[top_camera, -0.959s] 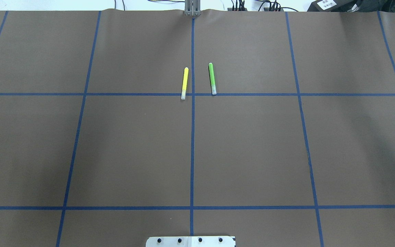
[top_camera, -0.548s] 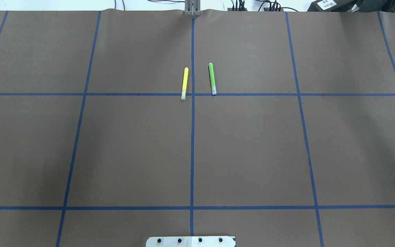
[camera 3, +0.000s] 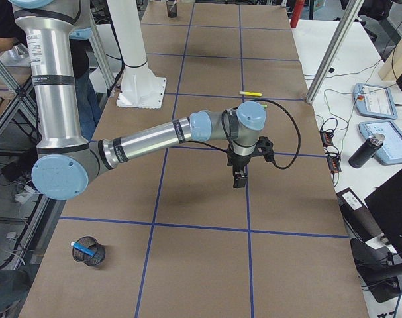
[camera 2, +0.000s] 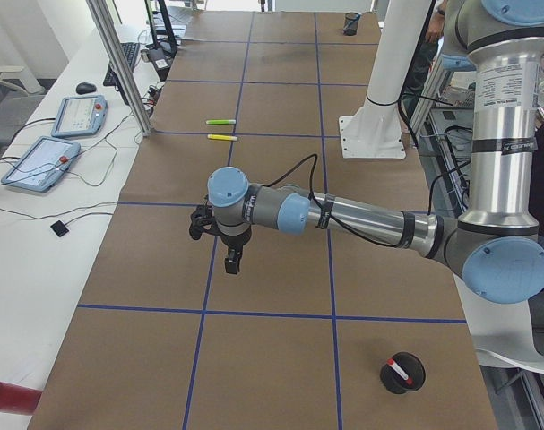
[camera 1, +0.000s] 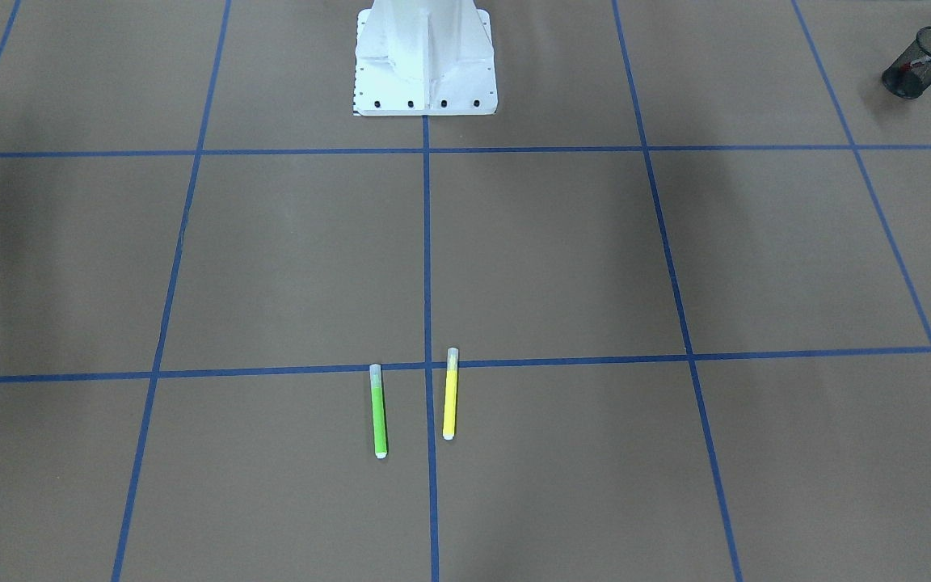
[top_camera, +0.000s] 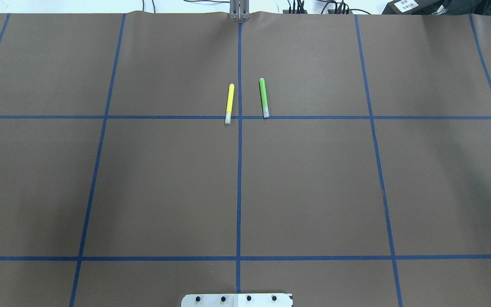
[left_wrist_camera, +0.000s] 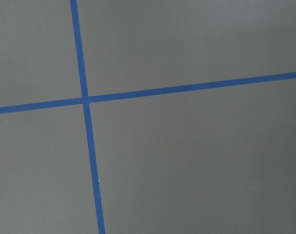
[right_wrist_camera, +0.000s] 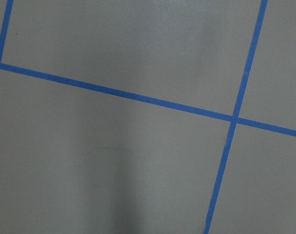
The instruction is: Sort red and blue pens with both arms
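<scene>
Slantwise, red pen point(camera 2: 395, 368) leans in cup point(camera 2: 418, 377); left pincer point(camera 2: 232, 263), right pincer point(camera 3: 239, 179): cannot tell.

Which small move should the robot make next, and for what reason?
Probably draw the left gripper and right gripper back to rest, picking nothing. The red pen already sits in the left mesh cup, the blue pen in the right mesh cup. Only the yellow pen and green pen lie on the table, and the task excludes them.
</scene>
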{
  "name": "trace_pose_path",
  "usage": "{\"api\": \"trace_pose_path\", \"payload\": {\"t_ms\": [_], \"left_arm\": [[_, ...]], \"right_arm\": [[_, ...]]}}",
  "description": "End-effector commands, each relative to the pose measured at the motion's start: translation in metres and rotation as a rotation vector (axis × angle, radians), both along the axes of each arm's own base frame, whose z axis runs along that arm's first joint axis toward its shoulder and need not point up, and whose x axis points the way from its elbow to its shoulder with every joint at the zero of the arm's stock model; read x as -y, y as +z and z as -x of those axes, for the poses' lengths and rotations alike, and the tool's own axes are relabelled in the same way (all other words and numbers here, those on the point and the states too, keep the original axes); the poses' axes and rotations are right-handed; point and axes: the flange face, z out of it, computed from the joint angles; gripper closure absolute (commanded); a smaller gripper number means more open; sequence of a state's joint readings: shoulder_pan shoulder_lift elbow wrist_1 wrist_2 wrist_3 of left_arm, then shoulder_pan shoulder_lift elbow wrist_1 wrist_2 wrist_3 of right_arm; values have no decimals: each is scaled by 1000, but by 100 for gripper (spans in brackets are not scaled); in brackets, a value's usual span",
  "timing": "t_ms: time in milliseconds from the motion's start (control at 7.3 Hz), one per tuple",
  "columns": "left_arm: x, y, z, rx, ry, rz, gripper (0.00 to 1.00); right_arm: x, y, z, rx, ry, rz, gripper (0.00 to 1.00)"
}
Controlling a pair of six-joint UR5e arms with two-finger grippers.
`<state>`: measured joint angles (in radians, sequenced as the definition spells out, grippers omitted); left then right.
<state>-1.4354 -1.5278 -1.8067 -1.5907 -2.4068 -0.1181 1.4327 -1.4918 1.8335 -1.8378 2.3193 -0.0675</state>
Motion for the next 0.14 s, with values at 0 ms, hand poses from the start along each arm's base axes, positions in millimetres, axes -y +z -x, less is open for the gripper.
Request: {"api": "trace_pose_path", "payload": {"t_ms": [0], "left_arm": [[0, -6, 0, -2, -1, -11, 0]], "right_arm": [[-2, -1, 0, 0, 0, -2, 0]]}}
